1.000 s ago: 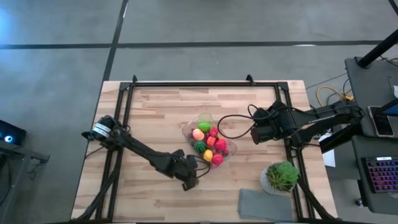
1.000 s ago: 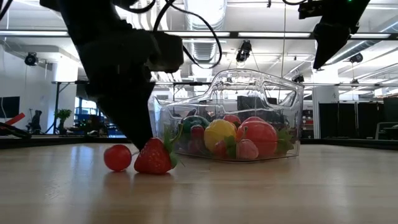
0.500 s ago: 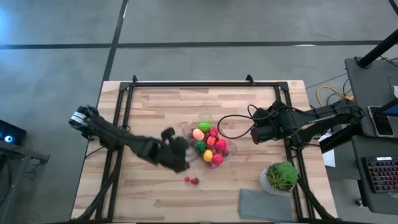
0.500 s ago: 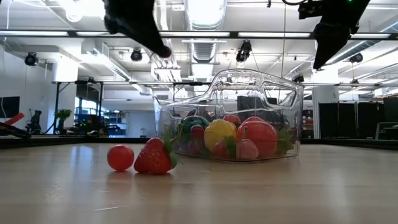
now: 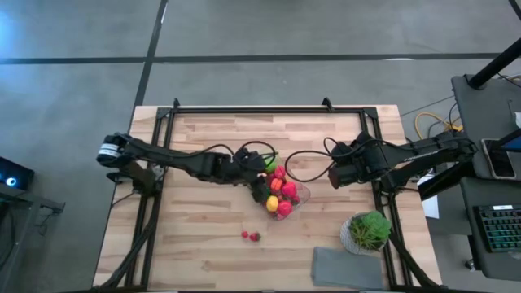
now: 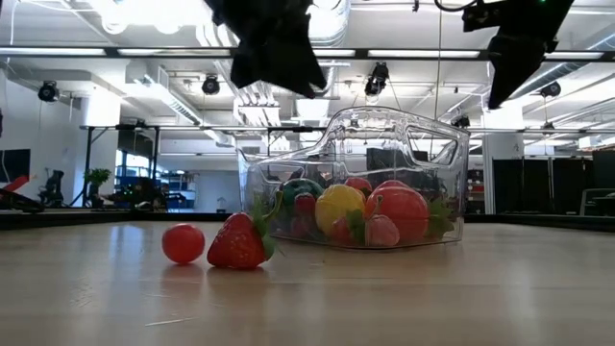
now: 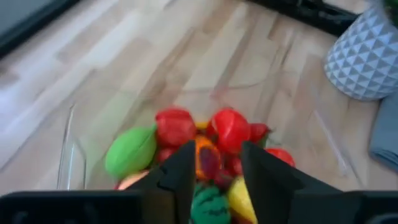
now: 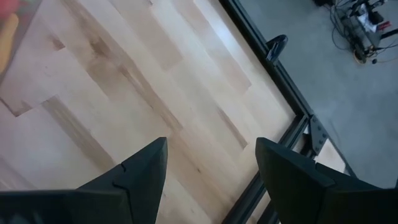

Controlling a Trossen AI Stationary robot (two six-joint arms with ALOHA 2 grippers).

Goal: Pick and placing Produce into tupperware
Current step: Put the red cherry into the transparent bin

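The clear tupperware [image 5: 304,194] stands mid-table, filled with red, orange, yellow and green produce [image 5: 280,195]. A toy strawberry [image 6: 238,242] and a small red ball [image 6: 183,243] lie on the wood [image 5: 250,236] nearer the front edge. My left gripper [image 5: 259,165] hovers above the tub's left part. In the left wrist view its fingers [image 7: 217,149] stand slightly apart, open, with the tub's produce [image 7: 229,127] showing below the gap. My right gripper [image 5: 332,175] waits raised to the tub's right, open [image 8: 211,142], over bare wood.
A potted green plant [image 5: 370,230] and a flat grey cloth [image 5: 346,267] sit at the near right corner. Black frame rails [image 5: 163,163] run along the table's sides. Bare wood lies left of and in front of the tub.
My left gripper has risen from the table beside the strawberry and swung toward the far edge and right, ending above the tub. The strawberry and the red ball have stayed where they lay on the table.
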